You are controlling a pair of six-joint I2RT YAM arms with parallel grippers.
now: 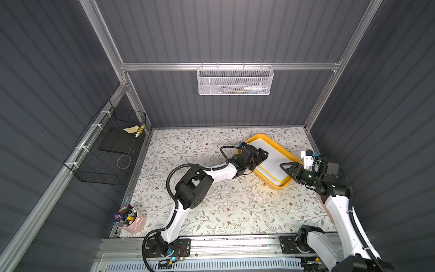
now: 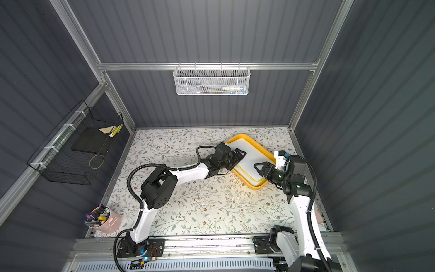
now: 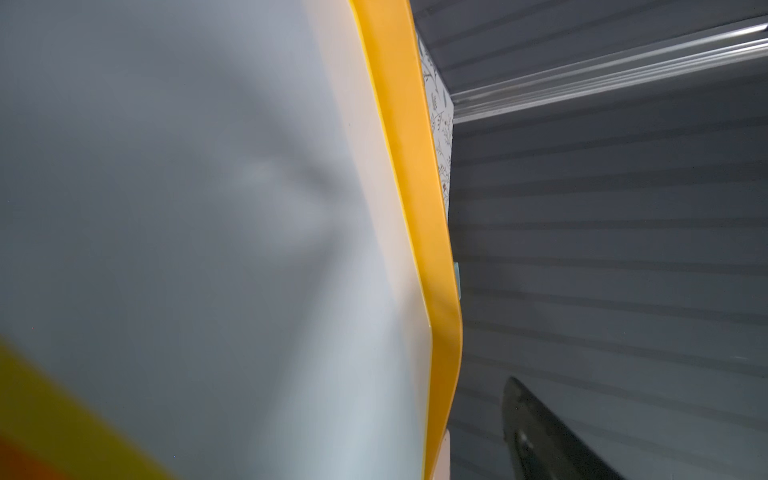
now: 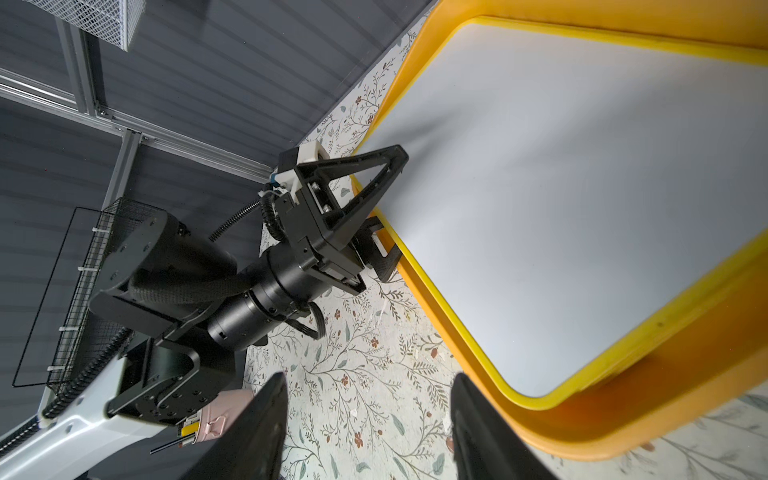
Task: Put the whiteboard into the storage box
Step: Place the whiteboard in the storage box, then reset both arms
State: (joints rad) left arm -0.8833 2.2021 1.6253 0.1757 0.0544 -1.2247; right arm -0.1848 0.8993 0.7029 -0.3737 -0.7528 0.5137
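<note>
Two arms on show: left arm [image 1: 181,216] and right arm [image 1: 339,212], each with glossy white shells and chunky black joints. A black ribbed cable [image 1: 170,175] runs along each. The left gripper [image 4: 395,208] is all black, its fingers [image 4: 361,166] open triangles, with silver screws [image 4: 318,188] at their roots. A green light [image 1: 310,176] glows near the right wrist.

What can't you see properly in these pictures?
- What lies in the white mesh basket: too small and veiled by the mesh, in both top views.
- Floor of the storage box: covered by the whiteboard, in every view.
- What the pink cup holds: too small to count, in both top views.
- Board surface close to the lens: blurred, left wrist view.
</note>
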